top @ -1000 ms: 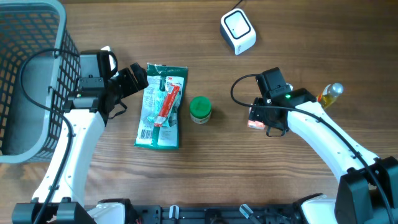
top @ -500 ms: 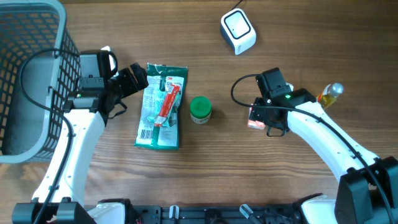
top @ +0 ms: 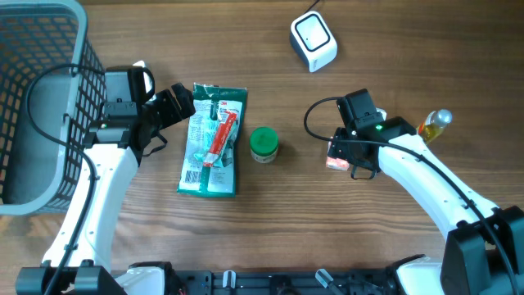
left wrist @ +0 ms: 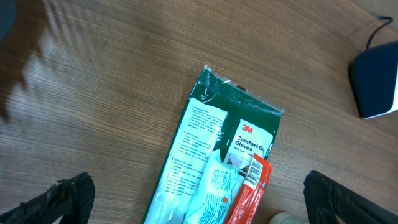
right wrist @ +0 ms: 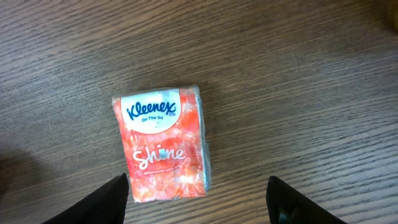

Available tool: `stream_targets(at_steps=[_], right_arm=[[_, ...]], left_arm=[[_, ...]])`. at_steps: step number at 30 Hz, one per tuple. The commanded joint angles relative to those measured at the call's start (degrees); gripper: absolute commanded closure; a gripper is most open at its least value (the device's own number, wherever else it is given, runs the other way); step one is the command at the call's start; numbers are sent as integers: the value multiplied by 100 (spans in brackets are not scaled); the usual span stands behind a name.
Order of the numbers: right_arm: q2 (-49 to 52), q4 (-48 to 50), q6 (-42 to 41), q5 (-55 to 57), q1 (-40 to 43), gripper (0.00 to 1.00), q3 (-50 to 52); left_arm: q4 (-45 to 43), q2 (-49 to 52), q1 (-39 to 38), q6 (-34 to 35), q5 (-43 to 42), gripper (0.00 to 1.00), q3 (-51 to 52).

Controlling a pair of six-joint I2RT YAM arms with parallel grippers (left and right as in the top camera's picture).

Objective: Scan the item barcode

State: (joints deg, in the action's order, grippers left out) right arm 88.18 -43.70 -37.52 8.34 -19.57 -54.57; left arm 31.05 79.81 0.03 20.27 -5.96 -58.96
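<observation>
Right end effector (right wrist: 202, 204) hovered, fingers apart, over the tissue pack (right wrist: 163, 146) lying flat on the tabletop (top: 270, 221) at 3 o'clock. Left end effector (left wrist: 205, 202), spread wide, hung above the gloves packet (top: 211, 139); the basket (top: 82, 49) stood at 9 o'clock.

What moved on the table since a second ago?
Nothing moved that I can see. The right tool is open over the tissue pack, and the left tool is open over the gloves packet, same as before.
</observation>
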Motion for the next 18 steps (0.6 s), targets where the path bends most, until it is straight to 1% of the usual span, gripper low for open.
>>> stream_targets(at_steps=[1,5,7,11,15,18], right_arm=[[98,-4,-170,216,-17,33,70],[98,-7,-254,214,-17,44,70],[98,-7,-299,205,-17,48,70],[98,-9,-299,190,-17,60,70],[98,-4,-249,13,-17,61,70],[98,42,-13,-9,22,61,70]], left_arm=[[-15,-72,24,-31,-63,0,-96],[-15,-72,24,-33,-63,0,-96],[-15,-72,24,-31,-63,0,-96],[-15,-72,24,-33,-63,0,-96],[-13,-72,24,-31,-63,0,-96],[-15,-72,24,-33,-63,0,-96]])
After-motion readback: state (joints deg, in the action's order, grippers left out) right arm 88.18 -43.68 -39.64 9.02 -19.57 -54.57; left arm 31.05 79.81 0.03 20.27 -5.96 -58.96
